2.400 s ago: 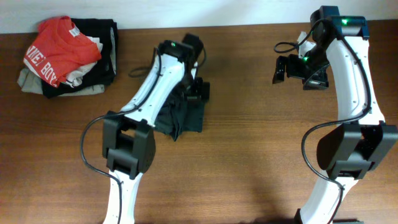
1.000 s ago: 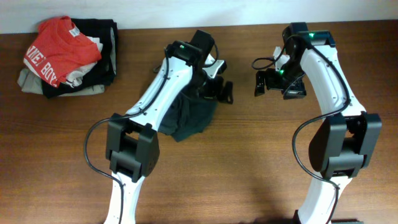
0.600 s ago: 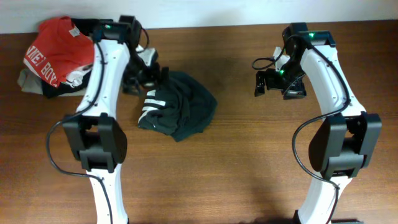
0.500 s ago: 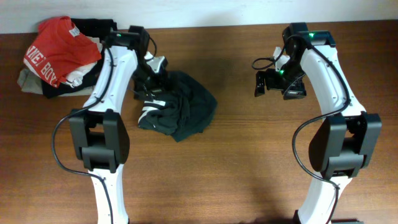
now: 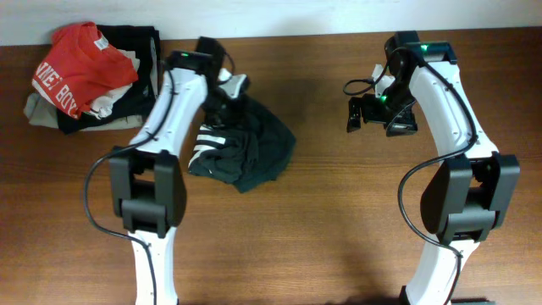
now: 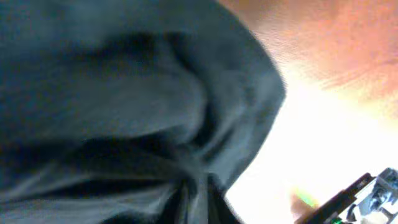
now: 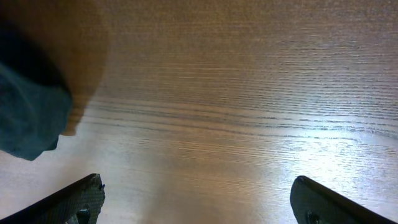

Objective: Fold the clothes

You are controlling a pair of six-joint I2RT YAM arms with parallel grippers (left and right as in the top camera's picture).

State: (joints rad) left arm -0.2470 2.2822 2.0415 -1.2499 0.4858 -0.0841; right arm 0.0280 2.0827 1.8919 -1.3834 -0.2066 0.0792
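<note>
The clothes, a dark navy-teal T-shirt [image 5: 254, 148] with white print at its left side, lie crumpled on the wooden table [image 5: 339, 220] left of centre. My left gripper [image 5: 230, 91] sits at the shirt's far edge, shut and empty. In the left wrist view the dark fabric [image 6: 124, 99] fills the picture. My right gripper [image 5: 377, 113] hovers open over bare wood to the right of the shirt. Its two fingers [image 7: 78, 199] stand wide apart with nothing between them, and a shirt edge [image 7: 25, 118] shows at the left.
A pile of other garments lies at the back left corner, with a red shirt [image 5: 80, 72] on top of a black garment [image 5: 140, 59] and a beige one. The table's far edge meets a white wall [image 5: 296, 13].
My left arm shifted slightly along the shirt's far edge, and its jaws closed. The right arm has moved down and a little sideways.
</note>
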